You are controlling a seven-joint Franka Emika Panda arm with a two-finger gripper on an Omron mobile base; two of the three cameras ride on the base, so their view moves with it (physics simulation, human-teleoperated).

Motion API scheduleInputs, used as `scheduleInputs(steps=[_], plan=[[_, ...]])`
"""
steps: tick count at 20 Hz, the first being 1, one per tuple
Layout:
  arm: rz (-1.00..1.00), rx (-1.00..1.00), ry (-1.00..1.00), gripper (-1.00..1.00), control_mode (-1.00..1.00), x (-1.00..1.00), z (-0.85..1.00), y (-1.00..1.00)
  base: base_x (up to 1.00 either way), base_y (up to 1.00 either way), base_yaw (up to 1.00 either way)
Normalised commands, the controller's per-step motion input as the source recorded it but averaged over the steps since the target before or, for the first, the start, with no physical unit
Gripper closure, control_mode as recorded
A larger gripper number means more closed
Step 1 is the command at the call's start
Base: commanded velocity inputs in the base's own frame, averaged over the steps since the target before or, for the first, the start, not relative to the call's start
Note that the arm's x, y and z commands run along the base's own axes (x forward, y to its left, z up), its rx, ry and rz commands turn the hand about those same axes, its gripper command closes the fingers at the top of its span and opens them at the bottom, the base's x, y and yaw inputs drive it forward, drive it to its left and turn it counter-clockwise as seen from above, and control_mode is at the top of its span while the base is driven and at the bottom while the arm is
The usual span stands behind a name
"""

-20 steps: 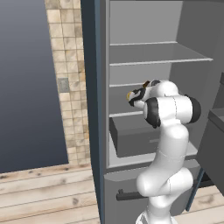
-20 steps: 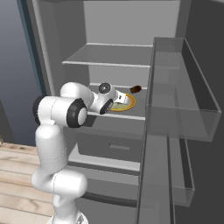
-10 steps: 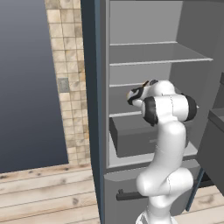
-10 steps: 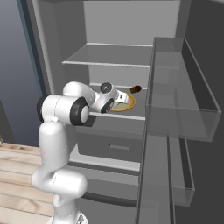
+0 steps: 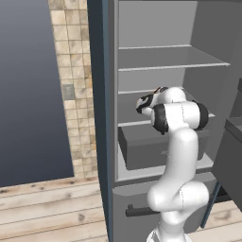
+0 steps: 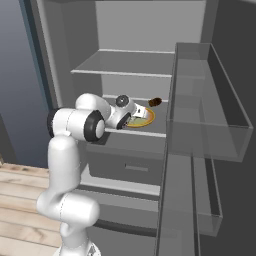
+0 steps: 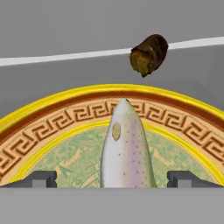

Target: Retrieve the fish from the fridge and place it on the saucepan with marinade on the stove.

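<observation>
Reached into fridge (image 6: 90, 65), hand (image 7: 112, 178) wide, holding nothing. Fish (image 7: 126, 148) lay lengthwise between fingertips on ornate plate (image 7: 52, 118), dark lump (image 7: 149, 54) beyond. Best lowered straight, centred on body, closed gently.

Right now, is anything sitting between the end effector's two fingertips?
Yes. In the hand view the fish lies between the two open fingertips, on the patterned plate. A dark brown lump sits beyond the plate.
</observation>
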Motion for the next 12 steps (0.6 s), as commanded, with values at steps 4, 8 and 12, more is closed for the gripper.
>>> scheduleInputs(steps=[4,8,12], plan=[[0.00,0.00,0.00,1.00,-1.00,0.14,-0.19,0.00,0.00,0.00,0.00],[0.00,0.00,0.00,1.00,-1.00,0.07,-0.23,-0.01,0.00,0.00,0.00],[0.00,0.00,0.00,1.00,-1.00,0.01,-0.24,-0.04,0.00,0.00,0.00]])
